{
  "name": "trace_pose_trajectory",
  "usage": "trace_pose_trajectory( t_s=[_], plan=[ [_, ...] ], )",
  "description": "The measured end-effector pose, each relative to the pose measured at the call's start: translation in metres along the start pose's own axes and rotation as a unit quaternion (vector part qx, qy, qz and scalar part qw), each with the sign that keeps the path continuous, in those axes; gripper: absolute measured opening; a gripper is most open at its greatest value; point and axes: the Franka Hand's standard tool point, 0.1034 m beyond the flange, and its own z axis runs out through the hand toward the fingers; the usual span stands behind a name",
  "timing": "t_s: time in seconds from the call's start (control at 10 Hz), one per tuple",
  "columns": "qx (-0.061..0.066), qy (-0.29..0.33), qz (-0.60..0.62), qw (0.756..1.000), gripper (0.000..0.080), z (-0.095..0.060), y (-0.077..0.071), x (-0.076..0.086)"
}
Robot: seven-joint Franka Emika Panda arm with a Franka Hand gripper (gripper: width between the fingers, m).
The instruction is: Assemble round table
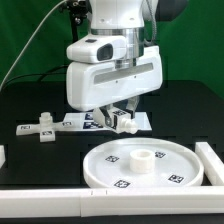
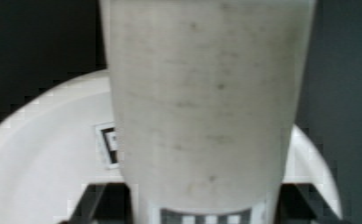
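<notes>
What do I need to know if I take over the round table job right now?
Gripper: looks shut on the post, low by the marker board at the back. The post is off the table.
Disc: lies flat at the front, hub up, nothing in it.
Done: post grasped.
Left: bring the post to the hub, seat it upright, release.
A white cross-shaped base lies apart on the exterior view's left.

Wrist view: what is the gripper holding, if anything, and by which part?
The cylindrical post. The gripper clamps it across the flat sides of its tagged end.
</notes>
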Motion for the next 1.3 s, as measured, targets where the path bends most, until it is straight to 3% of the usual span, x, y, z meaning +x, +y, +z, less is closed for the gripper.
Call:
trace_pose_trajectory(
  t_s=[0.2,0.3,0.7,0.9,1.1,1.3],
  plan=[
    [-0.001,0.003,-0.049,0.999,0.0314,0.001,-0.037,-0.018],
    [-0.005,0.007,-0.066,0.998,0.0314,-0.002,-0.046,-0.019],
    [-0.008,-0.005,-0.201,0.98,0.0314,0.002,-0.041,-0.023],
    [-0.02,0.001,-0.313,0.95,0.0314,0.022,-0.057,-0.027],
    [-0.04,0.008,-0.407,0.913,0.0314,0.023,-0.058,-0.026],
    [-0.038,0.003,-0.446,0.894,0.0314,0.024,-0.059,-0.027]
  ],
)
